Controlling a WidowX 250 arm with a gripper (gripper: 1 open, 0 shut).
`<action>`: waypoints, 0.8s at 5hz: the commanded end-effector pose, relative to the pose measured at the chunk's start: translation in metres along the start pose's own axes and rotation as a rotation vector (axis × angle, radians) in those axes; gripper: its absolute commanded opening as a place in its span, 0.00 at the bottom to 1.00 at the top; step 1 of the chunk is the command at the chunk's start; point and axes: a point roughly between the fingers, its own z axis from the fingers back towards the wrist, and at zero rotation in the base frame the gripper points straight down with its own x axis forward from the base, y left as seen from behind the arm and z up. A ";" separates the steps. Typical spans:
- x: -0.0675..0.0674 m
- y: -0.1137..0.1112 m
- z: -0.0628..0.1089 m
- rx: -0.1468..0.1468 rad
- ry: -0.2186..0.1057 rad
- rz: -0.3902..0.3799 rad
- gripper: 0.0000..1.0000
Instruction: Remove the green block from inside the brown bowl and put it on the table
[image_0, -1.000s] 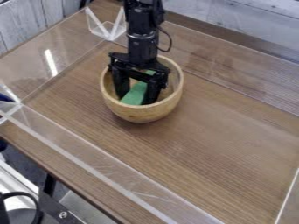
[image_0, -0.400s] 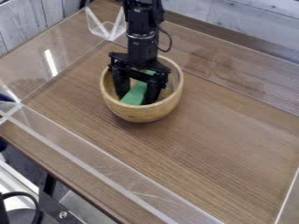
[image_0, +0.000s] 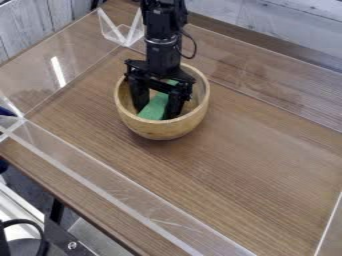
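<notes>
Brown bowl (image_0: 163, 113) sitting on the counter (image_0: 241, 170), a little toward 11 o'clock of the counter's middle. Round, thick-walled, light wood with a paler inside.

Inside the bowl: green block (image_0: 159, 106), lying against the paler inner surface, long axis running roughly from 1 o'clock down to 7 o'clock, tilted along the inner slope. Upper end partly hidden behind the black fingers; lower end visible near the bowl's floor. Nothing else discernible in the bowl.

Gripper (image_0: 166, 96) reaching straight down into the bowl from 12 o'clock, black arm column rising above it. Jaws spread wide, one black finger at 9 o'clock of the block and the other at 3 o'clock, both dipping below the rim. Block between them, not pinched; whether either finger touches it cannot be told at this resolution.

Counter dark-brown wood grain, bounded by low clear acrylic walls (image_0: 54, 165) along the edges at 7 o'clock and 9 o'clock. Wide stretch of counter surface at 5 o'clock of the bowl. Pale slatted surface beyond the counter at 12 o'clock and 2 o'clock. Dark hardware partly in view under the counter edge at 7 o'clock, too cropped to identify.
</notes>
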 end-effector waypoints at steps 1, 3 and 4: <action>0.003 0.007 -0.004 -0.003 -0.019 -0.009 1.00; 0.003 0.007 -0.007 -0.004 -0.018 -0.009 0.00; 0.003 0.006 -0.006 -0.005 -0.022 -0.008 0.00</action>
